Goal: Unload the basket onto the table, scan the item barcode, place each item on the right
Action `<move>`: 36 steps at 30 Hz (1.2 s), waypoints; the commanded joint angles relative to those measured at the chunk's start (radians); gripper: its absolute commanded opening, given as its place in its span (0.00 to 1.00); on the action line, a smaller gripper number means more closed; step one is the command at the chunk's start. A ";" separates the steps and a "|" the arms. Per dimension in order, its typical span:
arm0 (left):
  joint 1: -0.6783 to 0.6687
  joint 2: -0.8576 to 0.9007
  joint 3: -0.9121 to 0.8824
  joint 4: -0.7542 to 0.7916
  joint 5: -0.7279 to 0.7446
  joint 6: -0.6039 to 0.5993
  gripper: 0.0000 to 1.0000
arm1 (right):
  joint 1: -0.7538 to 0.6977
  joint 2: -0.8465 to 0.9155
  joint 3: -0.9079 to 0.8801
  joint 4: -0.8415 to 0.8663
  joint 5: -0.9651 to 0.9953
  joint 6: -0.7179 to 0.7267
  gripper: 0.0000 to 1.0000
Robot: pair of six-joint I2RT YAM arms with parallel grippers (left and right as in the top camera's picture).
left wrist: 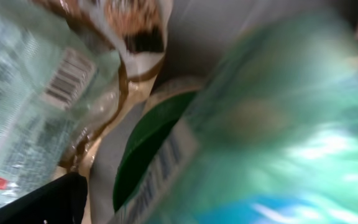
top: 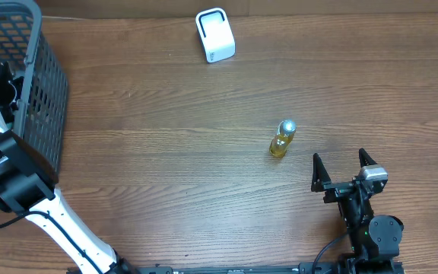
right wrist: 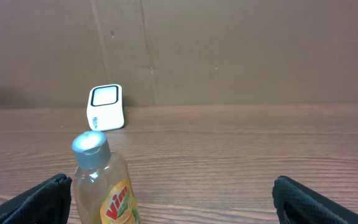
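**Entry: bench (top: 166, 175), barcode scan, step judged as pick-up not yet begun**

1. Right end effector (top: 339, 157): at the bench's near edge, pointing to twelve o'clock. Jaws wide, nothing between them.
2. Bottle (top: 282, 140): amber liquid, grey cap, yellow label. Taken to be the item for scanning. It stands on the bench near the right end effector, at about ten o'clock from it, apart and untouched. Its long axis is upright. In the right wrist view it sits left of the jaw centreline, just inside the left finger (right wrist: 36, 199). The coming approach therefore likely needs a shift to the left before closing. The right arm is by far the nearer.
3. Scanner (top: 215, 35): small white unit at the far edge of the bench, well beyond the bottle at about eleven o'clock from it. Its window faces the right wrist camera.
4. Basket (top: 48, 84): dark mesh, far left corner, well apart from the bottle.
5. Left end effector: reaches into the basket and is hidden from overhead. Jaws stand wide. Its wrist view is blurred, showing a clear packet (left wrist: 23, 93) with a printed barcode and a green packet (left wrist: 278, 112) close up. No grip on either is visible.
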 commanded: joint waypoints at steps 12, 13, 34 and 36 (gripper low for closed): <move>-0.007 0.009 0.045 -0.039 -0.011 -0.037 0.66 | -0.005 -0.008 -0.011 0.002 0.003 0.005 1.00; -0.007 0.006 0.067 -0.052 -0.022 -0.045 0.65 | -0.005 -0.008 -0.011 0.002 0.003 0.005 1.00; -0.043 -0.439 0.396 -0.223 -0.040 -0.224 0.61 | -0.005 -0.008 -0.011 0.003 0.003 0.005 1.00; -0.061 -0.494 0.396 -0.243 -0.032 -0.240 0.60 | -0.005 -0.008 -0.011 0.002 0.003 0.005 1.00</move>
